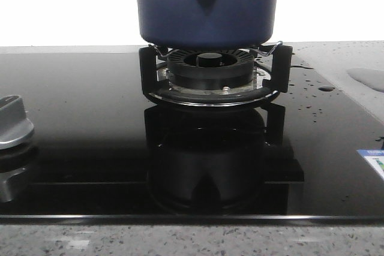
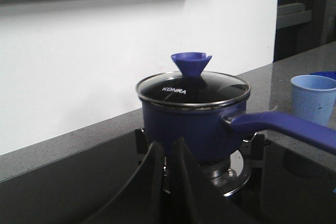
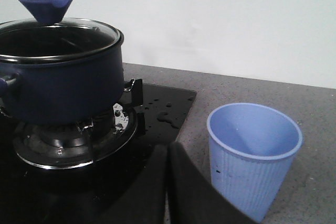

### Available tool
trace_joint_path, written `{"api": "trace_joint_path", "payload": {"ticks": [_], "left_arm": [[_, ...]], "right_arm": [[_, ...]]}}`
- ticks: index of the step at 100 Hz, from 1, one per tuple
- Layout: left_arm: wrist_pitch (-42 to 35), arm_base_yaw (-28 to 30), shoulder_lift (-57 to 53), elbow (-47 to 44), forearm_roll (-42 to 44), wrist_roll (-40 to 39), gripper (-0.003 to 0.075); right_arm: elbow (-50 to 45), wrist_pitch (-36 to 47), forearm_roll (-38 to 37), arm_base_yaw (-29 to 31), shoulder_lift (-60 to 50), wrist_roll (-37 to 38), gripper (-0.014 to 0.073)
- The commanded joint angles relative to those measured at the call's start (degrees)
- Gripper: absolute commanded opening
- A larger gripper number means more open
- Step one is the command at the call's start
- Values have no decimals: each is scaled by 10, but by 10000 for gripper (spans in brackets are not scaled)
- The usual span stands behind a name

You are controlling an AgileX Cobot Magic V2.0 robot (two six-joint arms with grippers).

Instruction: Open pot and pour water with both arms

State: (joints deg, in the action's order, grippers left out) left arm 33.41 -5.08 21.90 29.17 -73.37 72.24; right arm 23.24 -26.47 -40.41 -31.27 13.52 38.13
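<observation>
Your left gripper (image 2: pixel 167 153) and right gripper (image 3: pixel 168 156) both show their fingers pressed together, holding nothing, each well short of the pot (image 2: pixel 191 124). The pot sits on the burner ring (image 1: pixel 210 76) of the black cooktop (image 1: pixel 78 148), its glass lid (image 2: pixel 193 90) still on. Treat the pot as rigid, smooth-sided metal, likely heavy if filled. Take the lid by its blue knob (image 2: pixel 190 64); the glass is fragile. Grip the long handle (image 2: pixel 286 127) near the pot to limit tipping. Water (image 3: pixel 167 116) wets the cooktop; the blue cup (image 3: pixel 253 156) is light and easily toppled.
</observation>
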Motion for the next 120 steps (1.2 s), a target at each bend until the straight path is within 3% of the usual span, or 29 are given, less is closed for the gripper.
{"api": "trace_joint_path", "payload": {"ticks": [1, 63, 82, 91, 109, 115, 120], "left_arm": [[-29, 2, -18, -2, -34, -6, -20], [-28, 2, -28, -8, -34, -6, -20], [-161, 3, -28, -9, -29, 1, -20], [-217, 11, -28, -9, 107, -61, -20], [-258, 19, -28, -16, 617, -515, -20], [-290, 19, -29, -34, 720, -618, -20], [-334, 19, -36, -62, 763, -661, -20]], "right_arm": [[14, 29, -15, 0, 5, -6, -71], [14, 29, -16, 0, 5, -6, -71], [14, 29, -16, 0, 5, -6, -71], [14, 29, -16, 0, 5, -6, -71], [14, 29, -16, 0, 5, -6, -71], [14, 29, -16, 0, 5, -6, -71], [14, 29, -16, 0, 5, -6, -71]]}}
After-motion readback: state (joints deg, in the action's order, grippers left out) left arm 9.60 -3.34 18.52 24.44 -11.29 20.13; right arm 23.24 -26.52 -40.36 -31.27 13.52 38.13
